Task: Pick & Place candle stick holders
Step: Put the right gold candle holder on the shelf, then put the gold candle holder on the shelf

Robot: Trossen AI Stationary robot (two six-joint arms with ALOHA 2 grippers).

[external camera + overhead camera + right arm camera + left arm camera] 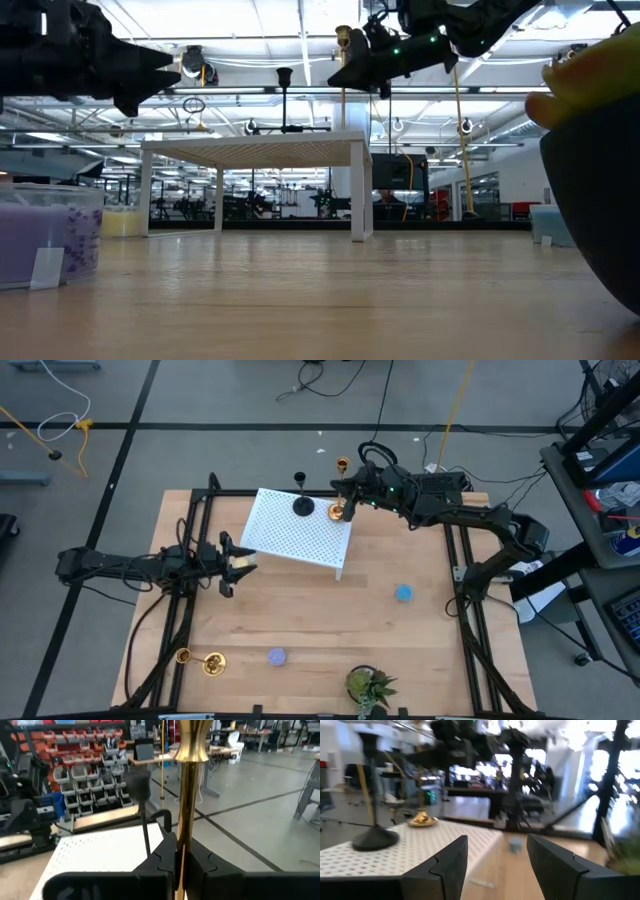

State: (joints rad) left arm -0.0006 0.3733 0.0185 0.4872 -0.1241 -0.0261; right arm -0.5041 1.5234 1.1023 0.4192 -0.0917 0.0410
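Observation:
A white perforated rack (300, 530) stands at the table's far middle. A black candlestick (302, 504) stands by its round base on the rack top. It also shows in the left wrist view (374, 838). A gold candlestick (339, 508) stands upright near the rack's far right corner, and my right gripper (350, 496) is shut on it. A second gold candlestick (201, 659) stands upright on the table near the front left. My left gripper (243, 563) is open and empty, just left of the rack, pointing at it. My right gripper pinches the gold candlestick's thin stem (184, 827) between its two fingers (165, 857), below the cup top. The fingers come level from the table's right side and lie across the stem. The candlestick stays upright, with its flared base (422, 820) at the rack top.
A blue puck (404, 593) lies right of the rack and a purple puck (277, 656) near the front. A potted plant (368, 686) stands at the front edge. Black frame rails (190, 540) run along both table sides. Bare wood lies in the middle.

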